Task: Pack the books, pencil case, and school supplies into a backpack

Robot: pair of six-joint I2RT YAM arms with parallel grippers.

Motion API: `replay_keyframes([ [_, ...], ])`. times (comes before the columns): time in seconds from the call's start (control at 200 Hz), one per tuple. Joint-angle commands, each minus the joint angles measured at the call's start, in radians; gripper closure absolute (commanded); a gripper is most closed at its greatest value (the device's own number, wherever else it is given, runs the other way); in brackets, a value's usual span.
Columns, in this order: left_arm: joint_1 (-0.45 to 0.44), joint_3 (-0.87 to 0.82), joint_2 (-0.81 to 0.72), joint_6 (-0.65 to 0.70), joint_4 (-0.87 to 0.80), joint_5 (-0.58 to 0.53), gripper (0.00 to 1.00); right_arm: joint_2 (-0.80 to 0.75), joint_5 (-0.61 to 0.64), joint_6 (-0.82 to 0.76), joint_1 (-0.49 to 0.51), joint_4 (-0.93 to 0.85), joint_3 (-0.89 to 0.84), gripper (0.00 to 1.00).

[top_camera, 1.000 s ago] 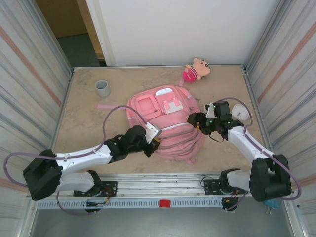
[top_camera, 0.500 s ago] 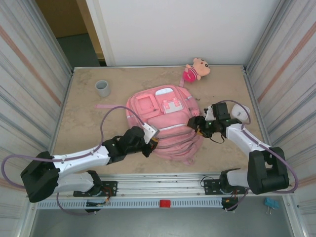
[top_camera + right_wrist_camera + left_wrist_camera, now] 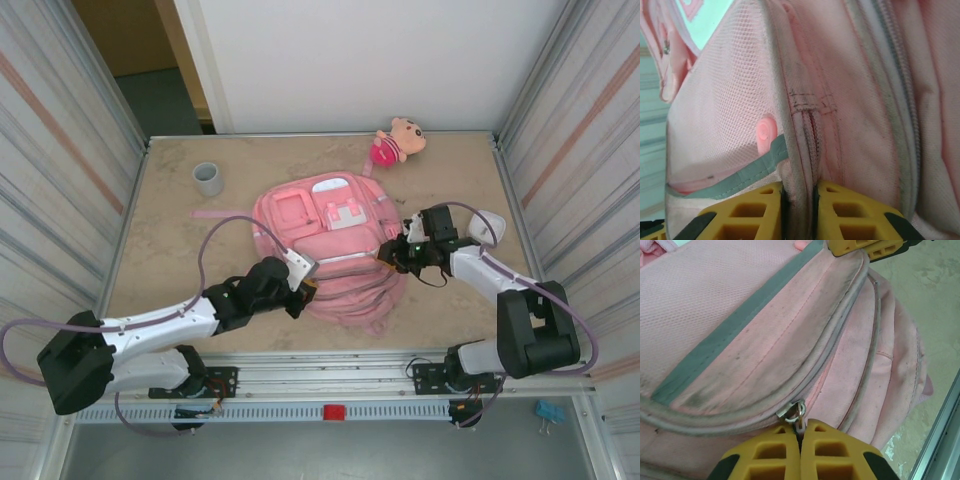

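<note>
The left claw (image 3: 801,434) is pinched tight on the zip pull (image 3: 798,416) of the pink backpack (image 3: 345,285) mid-desk (image 3: 170,240). The right claw (image 3: 799,192) squeezes its seam (image 3: 801,145). The inside is hidden.

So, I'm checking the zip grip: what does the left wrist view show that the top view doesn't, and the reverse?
Left wrist: the metal zip pull up close, pinched by the shut left gripper. Top: the grey cup and plush doll on the table. Both: the pink backpack, with the left gripper and the right gripper on it.
</note>
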Motion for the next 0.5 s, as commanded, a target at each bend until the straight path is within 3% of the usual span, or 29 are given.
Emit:
replay_keyframes([
  [0.0,-0.012,0.019,-0.005,-0.046,0.014,0.028,1.0,-0.062,-0.017,0.114,0.062,0.106,-0.024,0.83],
  [0.165,-0.046,0.041,0.009,-0.092,0.0,0.01,1.0,-0.143,0.083,0.256,0.154,0.209,-0.082,0.85],
  [0.371,-0.074,0.098,0.026,-0.119,-0.084,-0.096,0.99,-0.209,0.198,0.377,0.229,0.284,-0.131,0.86],
  [0.496,-0.075,0.099,0.02,-0.101,-0.037,-0.075,0.99,-0.255,0.264,0.429,0.273,0.289,-0.151,0.86],
])
